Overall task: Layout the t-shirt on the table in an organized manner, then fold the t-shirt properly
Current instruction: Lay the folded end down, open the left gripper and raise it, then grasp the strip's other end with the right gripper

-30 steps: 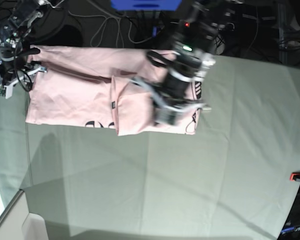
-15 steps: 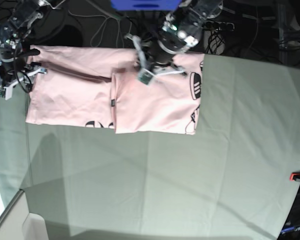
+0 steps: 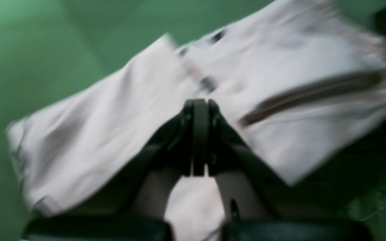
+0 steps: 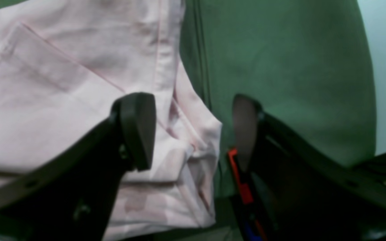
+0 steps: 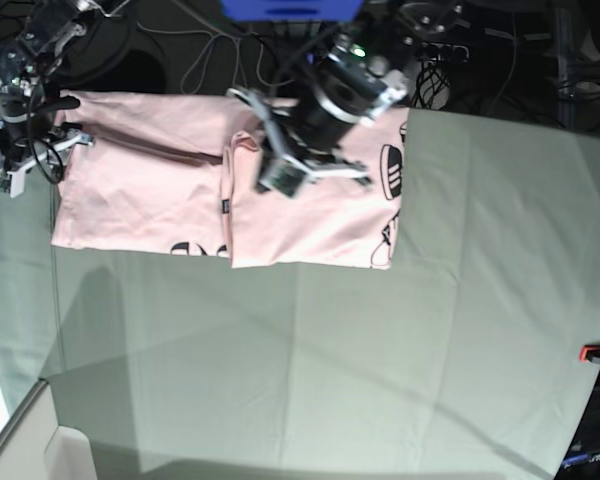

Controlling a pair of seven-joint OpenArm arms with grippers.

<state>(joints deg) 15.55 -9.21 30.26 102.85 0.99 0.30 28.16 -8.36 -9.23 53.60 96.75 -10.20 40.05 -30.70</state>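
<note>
Across most of the base view, counter (image 5: 460, 310). From upper left to upper centre, partly folded pink t-shirt (image 5: 310, 230). Over its middle, left pincer (image 3: 202, 103), narrow, tips together. At upper left, around the shirt's edge, right pincer (image 4: 192, 132), wide, gripping nothing. Probably smoothing now: best to press lightly, sweep outward from the raised pucker (image 5: 245, 143), and avoid dragging lower layers askew.

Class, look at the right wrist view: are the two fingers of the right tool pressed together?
No, the fingers of the right tool stand wide apart.
</note>
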